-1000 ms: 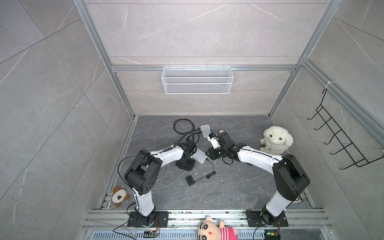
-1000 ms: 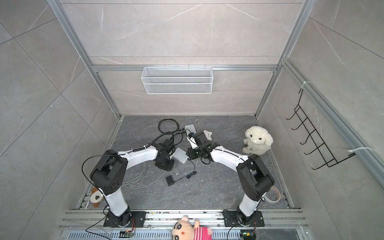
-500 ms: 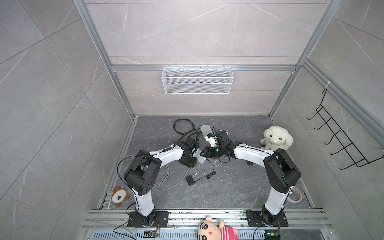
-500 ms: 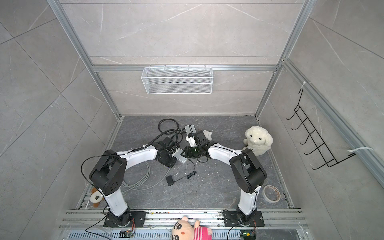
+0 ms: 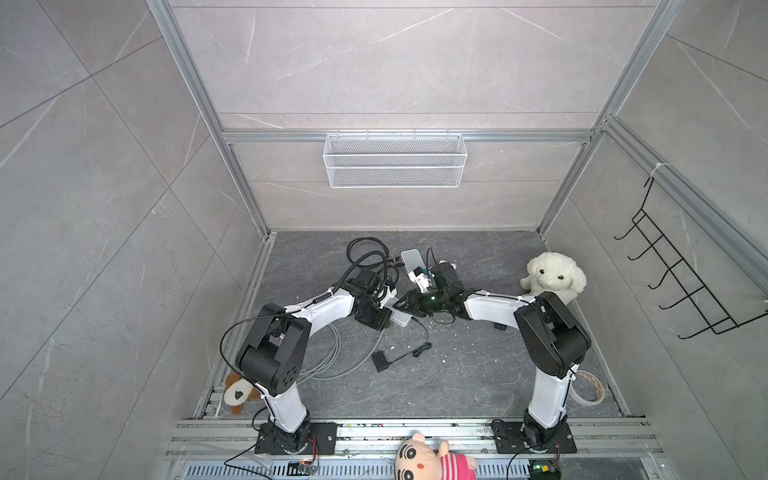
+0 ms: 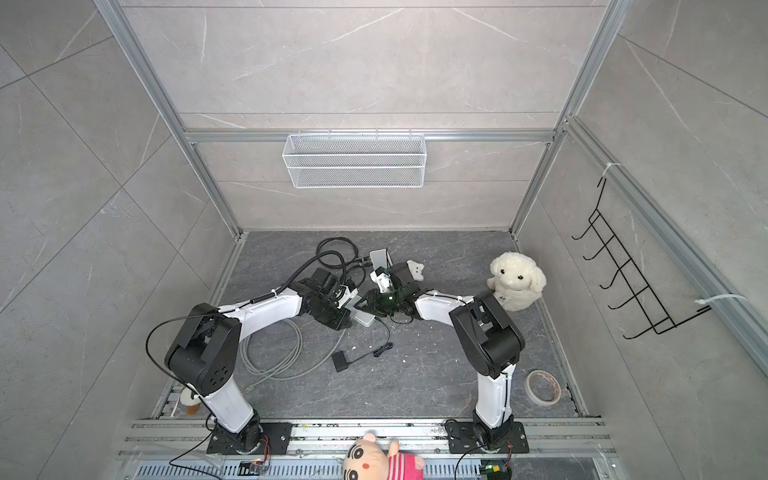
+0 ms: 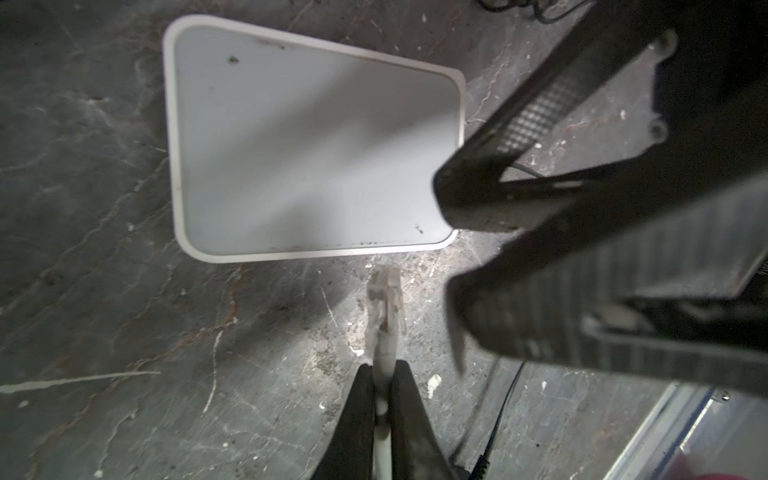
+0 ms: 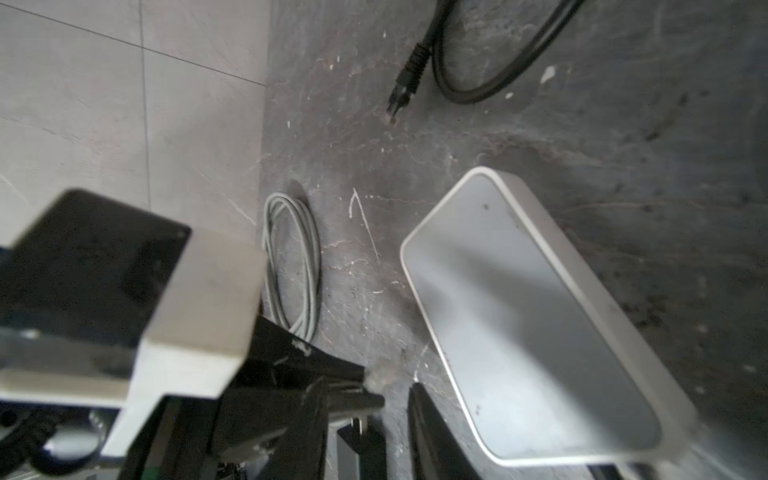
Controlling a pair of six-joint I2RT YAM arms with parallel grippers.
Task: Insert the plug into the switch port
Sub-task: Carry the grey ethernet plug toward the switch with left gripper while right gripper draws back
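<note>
Left pincer (image 7: 383, 368) is clamped tight on the cable (image 7: 382, 440) behind the plug (image 7: 385, 299), so the plug juts free toward the switch (image 7: 311, 141) mid-bench, just short. Right pincer (image 7: 451, 249), part-open and empty, flanks the switch, probably to brace it.

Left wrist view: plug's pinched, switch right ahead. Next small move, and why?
Probably ease the left pincer forward, slowly, toward the white switch. It is shut on the tail of the clear plug, whose tip points at the switch's near edge, a gap between. Alignment can't be judged here. The right pincer stands open by the switch's corner.
</note>
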